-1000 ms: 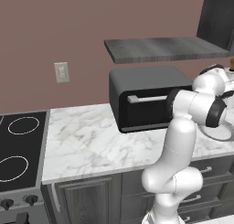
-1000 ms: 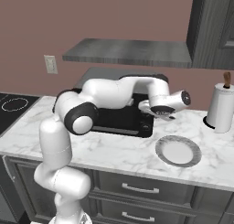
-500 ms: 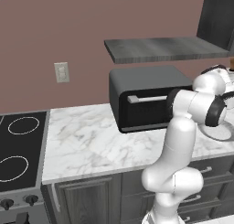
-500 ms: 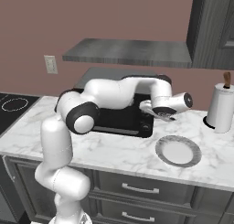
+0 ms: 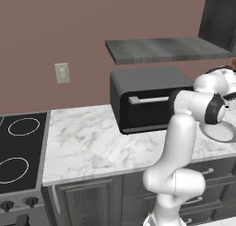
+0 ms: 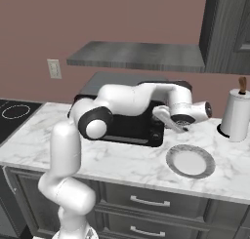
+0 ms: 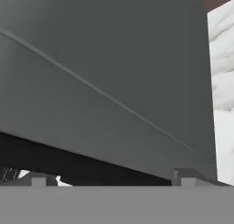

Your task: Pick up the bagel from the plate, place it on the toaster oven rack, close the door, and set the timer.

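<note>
The toaster oven (image 5: 147,100) stands on the marble counter with its door (image 5: 146,110) shut and the silver handle (image 5: 150,99) across the front. My gripper (image 6: 168,120) hovers at the oven's right end (image 6: 157,130), by the control strip, pointing at it. In the hand view the dark oven wall (image 7: 105,72) is very close, and the fingertips (image 7: 39,178) stand wide apart with nothing between them: open. The plate (image 6: 190,161) lies bare on the counter to the right, below the hand. The bagel and the rack are hidden.
A tall white paper towel roll (image 6: 236,116) stands at the far right of the counter. A grey shelf (image 6: 141,55) hangs above the oven. A black stovetop (image 5: 18,146) borders the counter on the left. Drawers (image 6: 146,201) run under the counter edge.
The hand has drawn slightly to the right, away from the oven's side, and its fingers have spread a little wider. Oven and plate have not moved.
</note>
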Tool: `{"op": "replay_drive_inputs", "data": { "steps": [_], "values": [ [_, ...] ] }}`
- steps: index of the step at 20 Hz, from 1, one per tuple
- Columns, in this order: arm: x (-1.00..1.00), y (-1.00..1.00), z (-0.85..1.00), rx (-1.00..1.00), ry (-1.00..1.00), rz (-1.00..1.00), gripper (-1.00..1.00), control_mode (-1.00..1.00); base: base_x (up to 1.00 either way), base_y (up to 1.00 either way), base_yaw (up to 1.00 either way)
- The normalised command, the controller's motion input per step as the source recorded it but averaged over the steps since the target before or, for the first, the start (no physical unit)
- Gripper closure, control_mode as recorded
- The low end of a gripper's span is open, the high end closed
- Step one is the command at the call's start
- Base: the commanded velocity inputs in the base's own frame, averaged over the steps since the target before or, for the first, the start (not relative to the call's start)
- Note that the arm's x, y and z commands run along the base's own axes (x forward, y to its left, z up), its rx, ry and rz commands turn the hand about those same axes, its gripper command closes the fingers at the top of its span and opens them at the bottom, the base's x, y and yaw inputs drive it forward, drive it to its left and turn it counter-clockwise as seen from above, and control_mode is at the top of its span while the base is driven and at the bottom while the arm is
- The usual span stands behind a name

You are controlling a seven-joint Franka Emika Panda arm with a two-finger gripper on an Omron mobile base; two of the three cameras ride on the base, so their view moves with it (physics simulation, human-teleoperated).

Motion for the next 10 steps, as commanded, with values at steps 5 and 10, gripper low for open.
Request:
{"op": "replay_drive_inputs", "data": {
  "steps": [5,10],
  "values": [
    [0.0,-0.33,-0.76,0.29,0.17,0.04,1.0,-1.0,0.0,0.0,0.0],
    [0.0,-0.28,-0.71,0.25,0.08,0.04,1.0,-1.0,0.0,0.0,0.0]
  ]
}}
